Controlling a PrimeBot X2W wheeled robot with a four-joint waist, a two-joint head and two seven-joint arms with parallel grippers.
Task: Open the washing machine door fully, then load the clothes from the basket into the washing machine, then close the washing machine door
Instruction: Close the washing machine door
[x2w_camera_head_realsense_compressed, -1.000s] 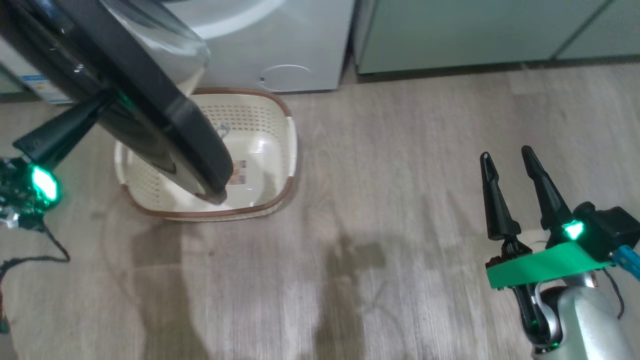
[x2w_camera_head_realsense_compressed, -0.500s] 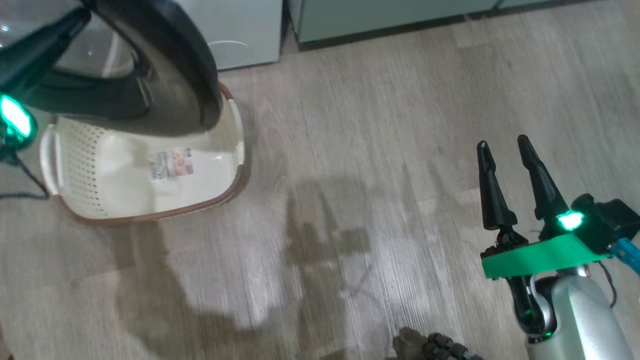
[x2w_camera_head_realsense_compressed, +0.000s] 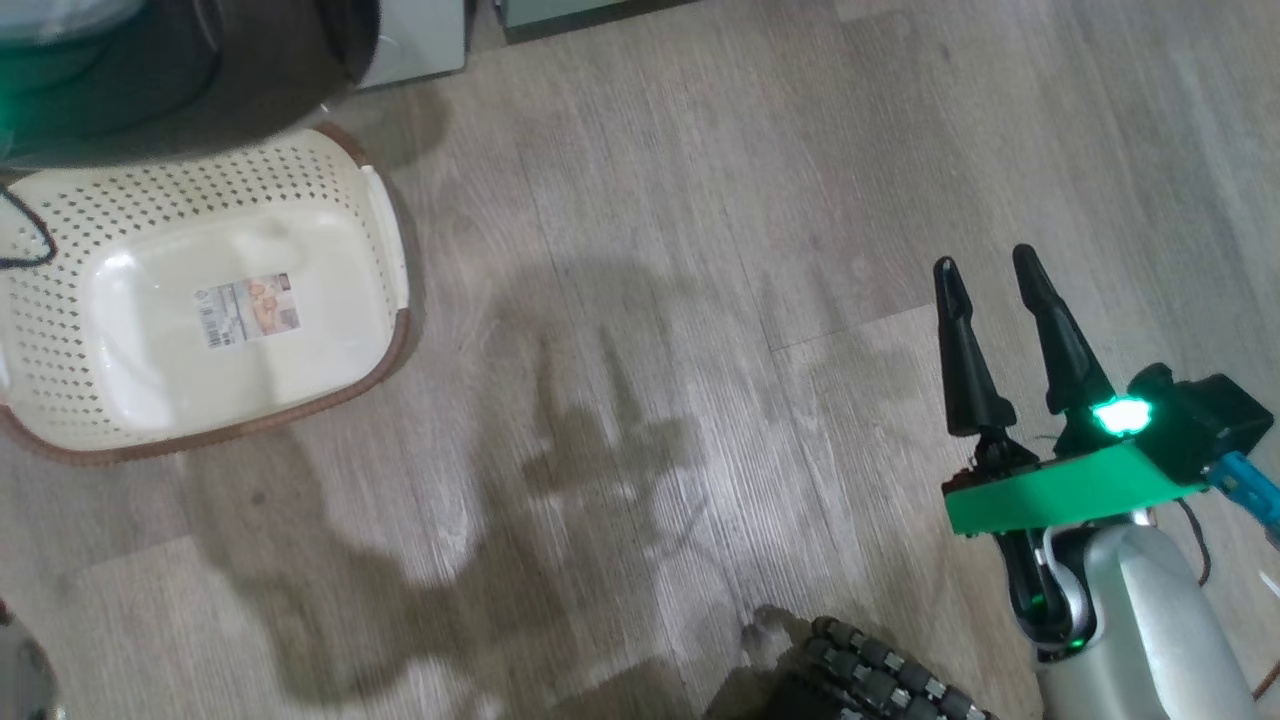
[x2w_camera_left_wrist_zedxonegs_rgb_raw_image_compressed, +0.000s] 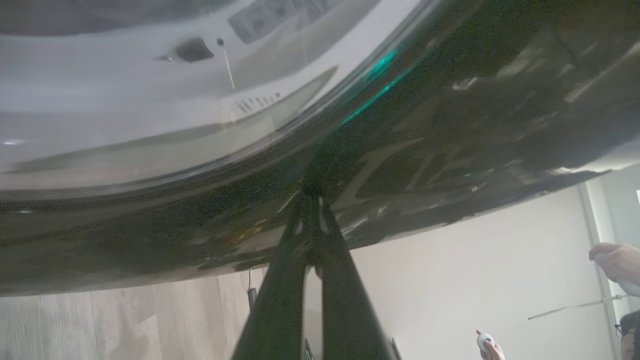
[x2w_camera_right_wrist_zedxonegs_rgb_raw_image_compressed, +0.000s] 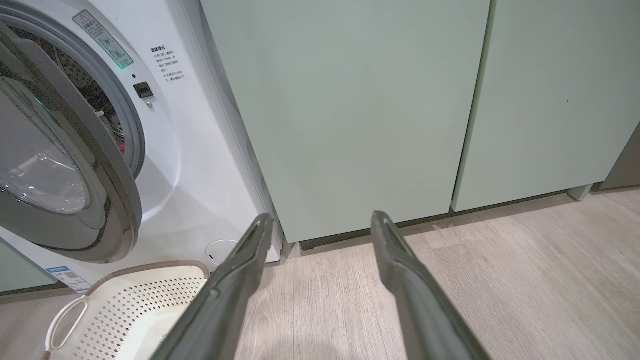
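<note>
The cream basket (x2w_camera_head_realsense_compressed: 372, 300) sits on the floor at the left of the head view, holding nothing but its label. Above it looms the blurred dark washing machine door (x2w_camera_head_realsense_compressed: 200, 70). In the left wrist view my left gripper (x2w_camera_left_wrist_zedxonegs_rgb_raw_image_compressed: 312, 192) is shut, its tips touching the door's glossy black rim (x2w_camera_left_wrist_zedxonegs_rgb_raw_image_compressed: 450, 125). The right wrist view shows the white washing machine (x2w_camera_right_wrist_zedxonegs_rgb_raw_image_compressed: 200, 150) with the door (x2w_camera_right_wrist_zedxonegs_rgb_raw_image_compressed: 117, 200) standing partly open and the basket (x2w_camera_right_wrist_zedxonegs_rgb_raw_image_compressed: 125, 310) below it. A sliver of red shows in the drum (x2w_camera_right_wrist_zedxonegs_rgb_raw_image_compressed: 117, 131). My right gripper (x2w_camera_head_realsense_compressed: 985, 265) hangs open over bare floor at the right, holding nothing.
Pale green cabinets (x2w_camera_right_wrist_zedxonegs_rgb_raw_image_compressed: 350, 110) stand right of the machine. Wood-look floor (x2w_camera_head_realsense_compressed: 650, 250) stretches between the basket and my right arm. A ribbed black part of my base (x2w_camera_head_realsense_compressed: 870, 680) shows at the bottom. A person's hand (x2w_camera_left_wrist_zedxonegs_rgb_raw_image_compressed: 617, 260) holds a controller at the far right.
The head camera has swung, sliding the basket and door up and left in the picture. The left gripper's green light has left the picture. The right gripper stays open.
</note>
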